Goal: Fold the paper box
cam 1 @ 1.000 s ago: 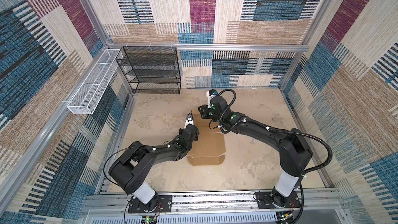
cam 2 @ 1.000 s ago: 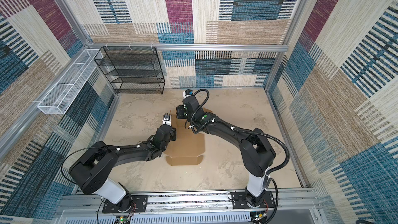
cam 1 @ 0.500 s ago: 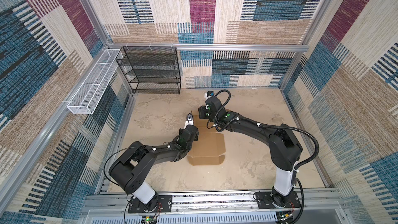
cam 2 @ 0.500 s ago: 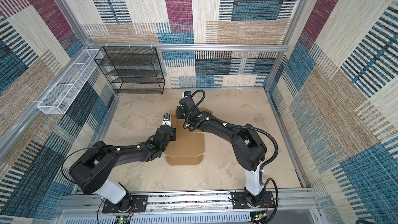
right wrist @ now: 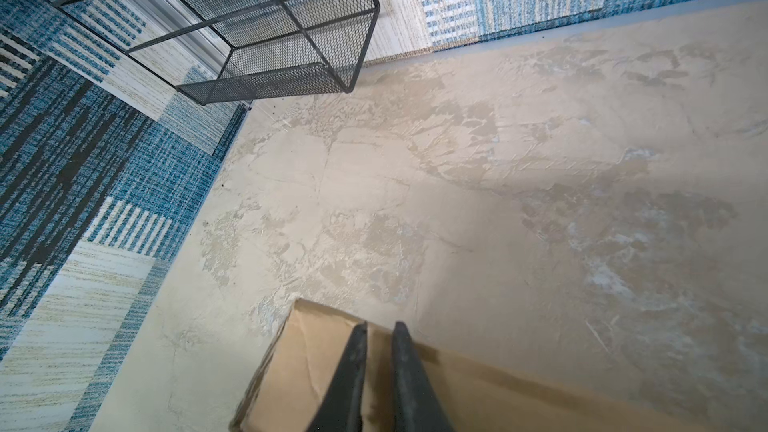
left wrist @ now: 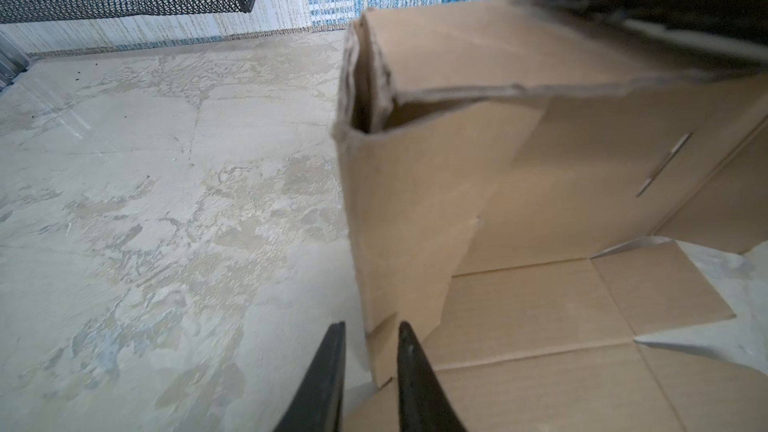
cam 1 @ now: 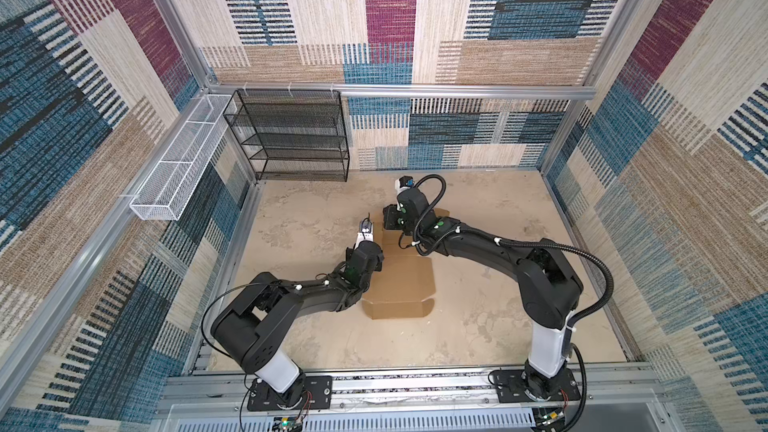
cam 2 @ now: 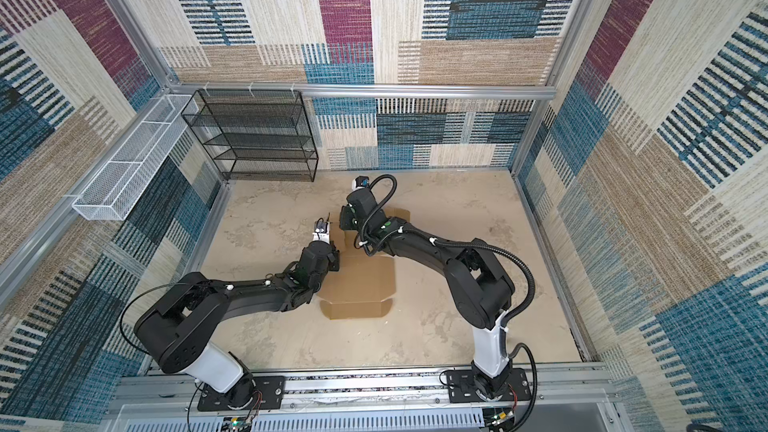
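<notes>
The paper box is a brown cardboard sheet in the middle of the floor, its near flaps lying flat. Its far wall and left side flap stand up. My left gripper is at the near end of that side flap, open, and the flap's edge stands in the gap touching neither finger. My right gripper rests on the top of the far wall near its left corner. Its jaws are a narrow slit apart with nothing between them.
A black mesh rack stands against the back wall at the left. A white wire basket hangs on the left wall. Patterned walls close in the floor on three sides, and the arm bases sit on the front rail.
My left jaws have come apart from shut, letting go of the side flap. My right gripper has come down onto the far wall and its jaws have narrowed a little.
</notes>
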